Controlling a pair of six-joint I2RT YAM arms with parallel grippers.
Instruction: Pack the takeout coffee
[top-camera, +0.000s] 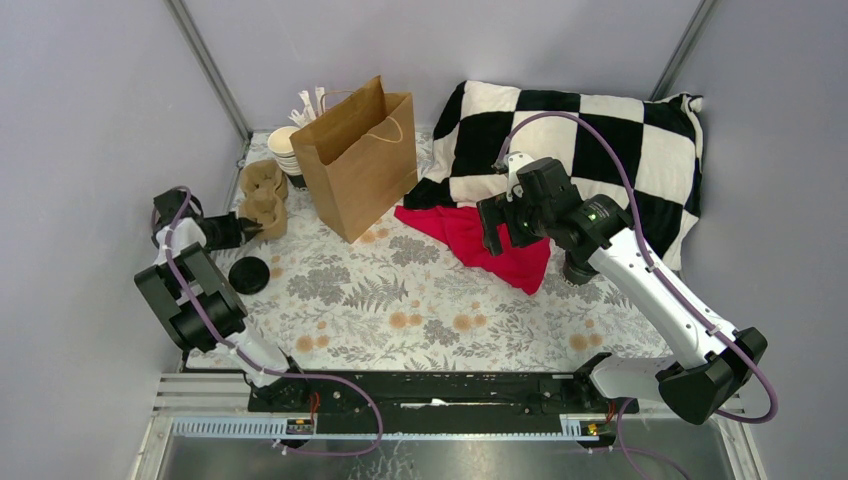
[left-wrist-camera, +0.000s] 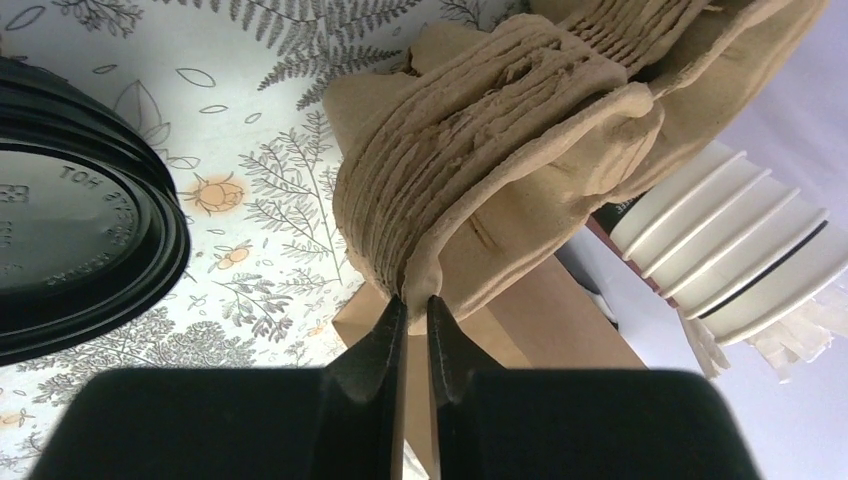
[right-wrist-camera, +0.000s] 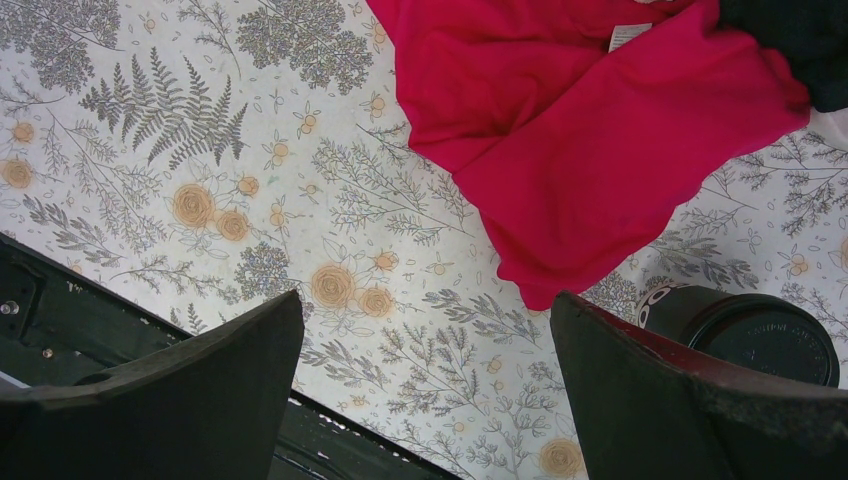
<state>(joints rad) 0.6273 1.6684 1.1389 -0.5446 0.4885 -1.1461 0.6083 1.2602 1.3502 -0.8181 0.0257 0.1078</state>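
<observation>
Takeout coffee (right-wrist-camera: 768, 340) stands upright on the counter (right-wrist-camera: 330, 190), black lid up, just beside the tip of the red cloth (right-wrist-camera: 590, 150). Right pincer (right-wrist-camera: 430, 385) is wide, with nothing between its fingers, looking down at bare floral print. The cup sits outside the gap, just past the finger on the right of the wrist view. In the overhead view that puts the cup under the right forearm, on the base side of the pincer. Left pincer (left-wrist-camera: 415, 330) is closed to a sliver on the lip of the pulp cup carriers (left-wrist-camera: 480, 200) (so occupied, and across the counter from the cup). My judgement: the right arm is the nearer one. The cup's long axis is vertical, so I'd draw back and sideways until the gap straddles the lid before descending. Brown paper bag (top-camera: 360, 165) stands open, well apart to the left.
</observation>
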